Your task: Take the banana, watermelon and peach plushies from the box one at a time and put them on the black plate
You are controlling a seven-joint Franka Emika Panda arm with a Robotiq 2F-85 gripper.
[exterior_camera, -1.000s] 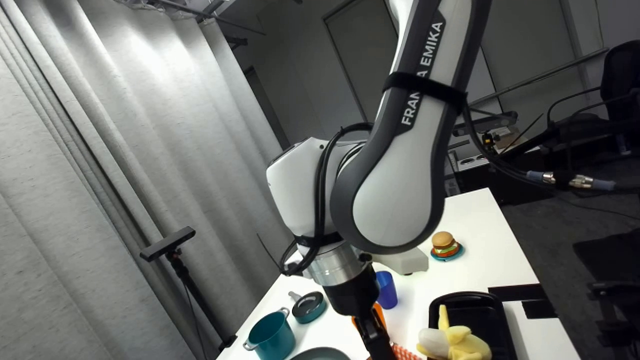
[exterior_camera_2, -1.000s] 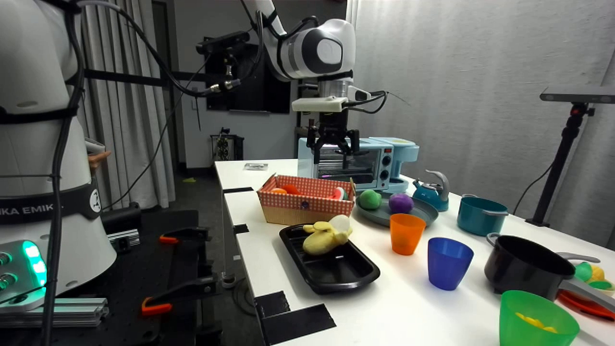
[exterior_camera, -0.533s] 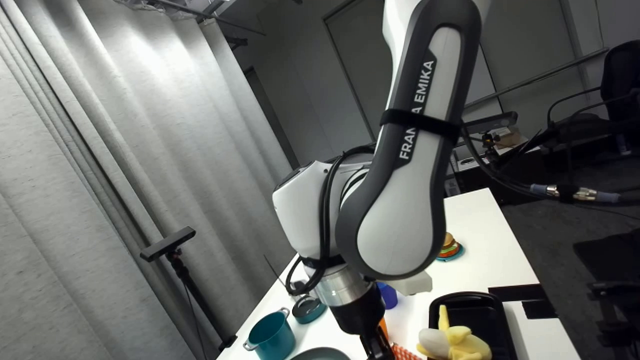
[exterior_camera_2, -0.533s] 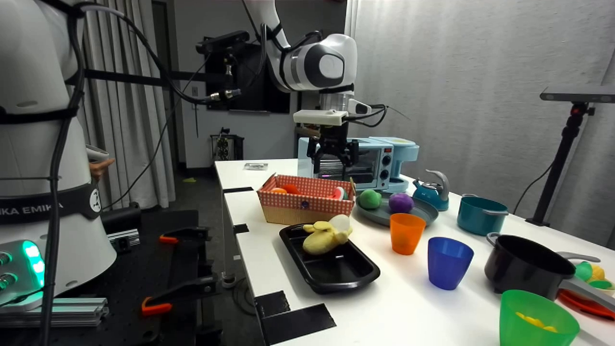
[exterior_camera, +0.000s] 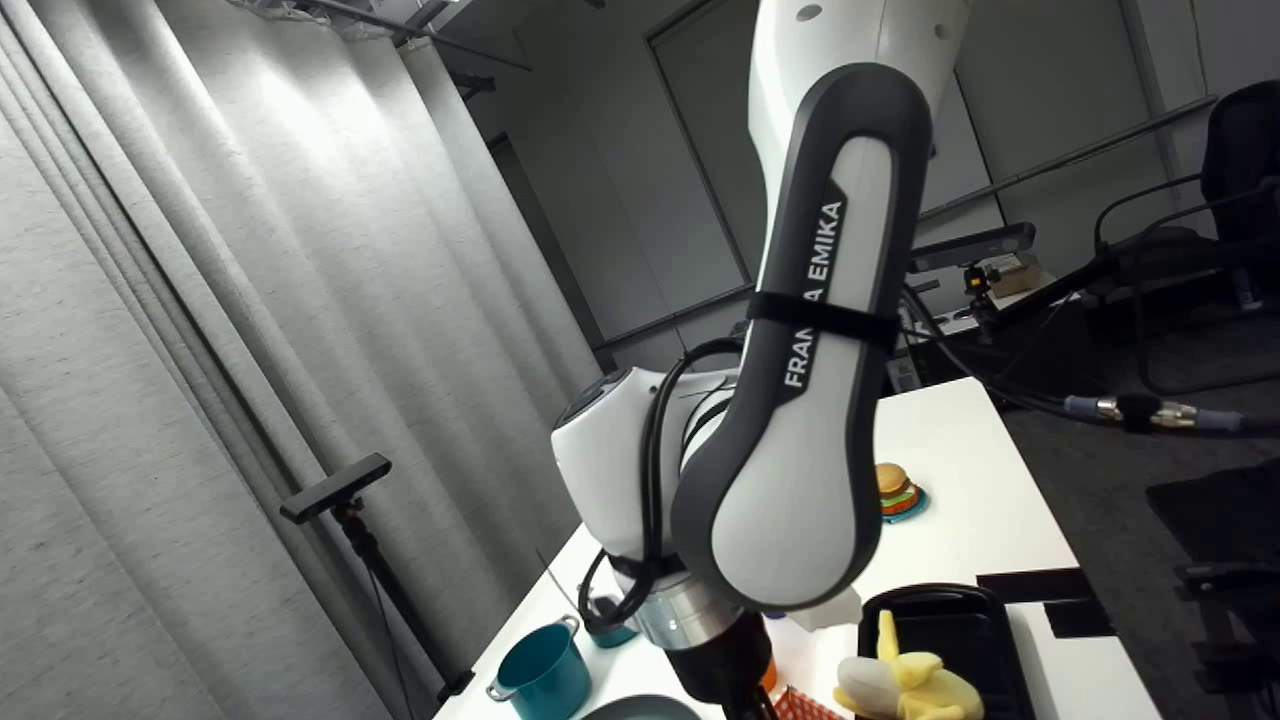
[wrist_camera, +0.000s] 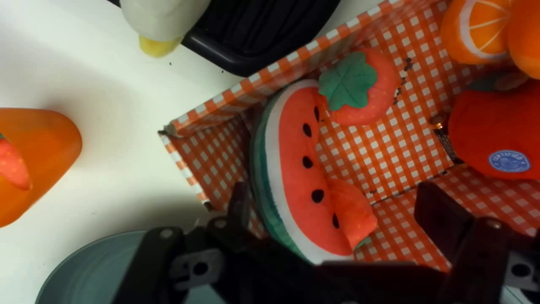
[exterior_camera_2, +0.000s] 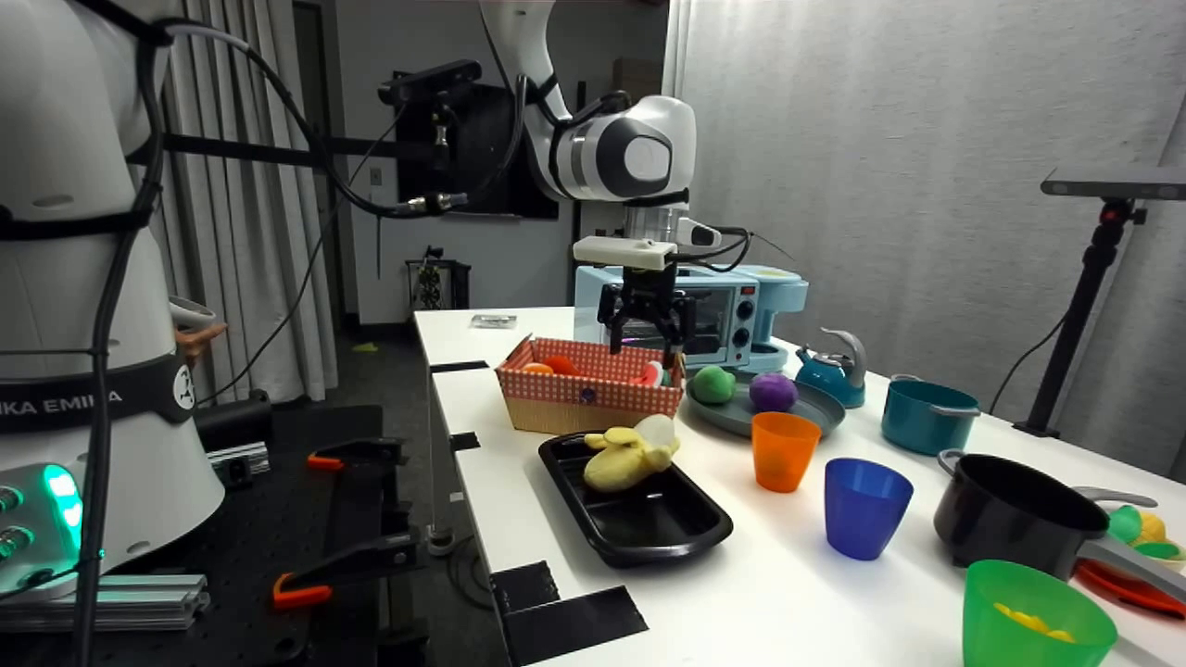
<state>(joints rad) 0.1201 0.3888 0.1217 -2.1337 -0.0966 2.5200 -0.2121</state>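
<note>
While black two-fingered pincer gapes, red-and-green plush watermelon lies below

Splayed, it hangs over the watermelon's oblong red-checked box; clear of the pincer, a yellow plush banana lies on a rectangular black tray.

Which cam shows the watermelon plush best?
Wrist view: the watermelon is close up, seeds and rind clear, its lower rind partly behind the gripper. In an exterior view only a small patch of the watermelon shows in the box. In an exterior view catching just a corner of the box, none shows.
</note>
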